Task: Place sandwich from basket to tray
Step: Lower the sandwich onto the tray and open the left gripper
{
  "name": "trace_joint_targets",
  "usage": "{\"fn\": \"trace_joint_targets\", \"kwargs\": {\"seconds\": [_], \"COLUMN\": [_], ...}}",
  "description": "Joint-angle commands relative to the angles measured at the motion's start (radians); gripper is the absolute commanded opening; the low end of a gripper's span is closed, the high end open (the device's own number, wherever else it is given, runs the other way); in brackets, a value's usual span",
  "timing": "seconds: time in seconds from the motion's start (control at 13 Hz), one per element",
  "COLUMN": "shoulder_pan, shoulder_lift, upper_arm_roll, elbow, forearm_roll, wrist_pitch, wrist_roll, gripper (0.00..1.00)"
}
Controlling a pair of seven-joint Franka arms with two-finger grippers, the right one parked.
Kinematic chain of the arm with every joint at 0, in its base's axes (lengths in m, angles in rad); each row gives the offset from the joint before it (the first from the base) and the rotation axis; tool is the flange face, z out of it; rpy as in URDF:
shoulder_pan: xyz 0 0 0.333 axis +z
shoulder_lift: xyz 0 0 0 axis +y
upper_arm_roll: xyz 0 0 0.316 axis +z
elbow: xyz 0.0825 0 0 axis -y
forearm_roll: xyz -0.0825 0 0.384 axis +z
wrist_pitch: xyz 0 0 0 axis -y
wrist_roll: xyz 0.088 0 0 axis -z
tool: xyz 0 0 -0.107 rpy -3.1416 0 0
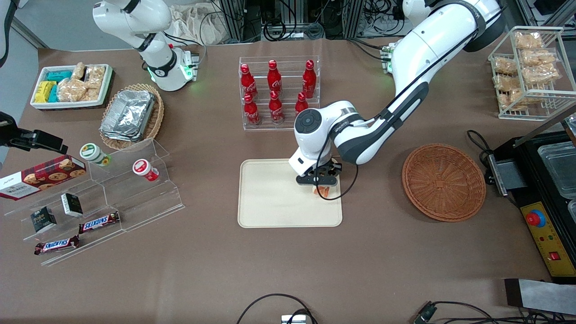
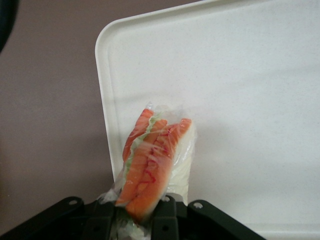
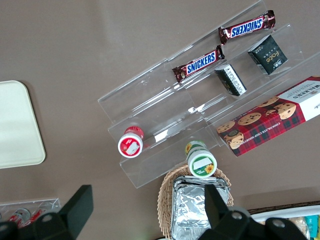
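The left gripper (image 1: 318,182) is positioned over the tray (image 1: 270,198), above the tray edge that faces the basket (image 1: 443,181). Its fingers are closed on the sandwich (image 1: 322,191), gripping the wrapped wedge at one end. In the left wrist view, the sandwich (image 2: 155,165) extends outward from the gripper (image 2: 145,220), with its orange-and-green filling edge turned toward the camera and the pale bread alongside it; the clear wrap is bunched where the fingers clamp it. The sandwich lies over the tray (image 2: 240,100) surface, close to the rim near a rounded corner. Whether the sandwich touches the tray surface or hangs just above it cannot be determined. The basket sits on the table toward the working arm's end, well apart from the tray, and contains nothing visible. A clear rack of red bottles (image 1: 275,92) stands farther from the front camera than the tray. Toward the parked arm's end of the table, a clear tiered display stand (image 1: 112,193) carries two chocolate bars (image 1: 76,231), small dark boxes, a cookie box (image 1: 42,176) and two small round tubs. A lighter wicker basket with foil containers (image 1: 130,114) sits farther from the front camera than that stand.
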Motion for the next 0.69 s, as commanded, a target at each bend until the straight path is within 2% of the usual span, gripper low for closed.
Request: {"fn": "trace_joint_targets", "kwargs": {"seconds": [0.0,0.23,0.46,0.54,0.62], "shoulder_pan": [-0.029,-0.035,-0.035,-0.034,-0.032], "shoulder_lift": [0.033,0.054,0.063,0.062,0.06], "upper_arm_roll": [0.008,0.014,0.014,0.014,0.014], "elbow": [0.036,0.044,0.044,0.045,0.045], "forearm_roll": [0.051,0.086,0.086,0.086,0.085], "wrist_pitch": [-0.02,-0.019,-0.019,-0.019,-0.019], "wrist_roll": [-0.034,-0.083,-0.09,-0.088,-0.088], "gripper": [0.2,0.2,0.21,0.39,0.51]}}
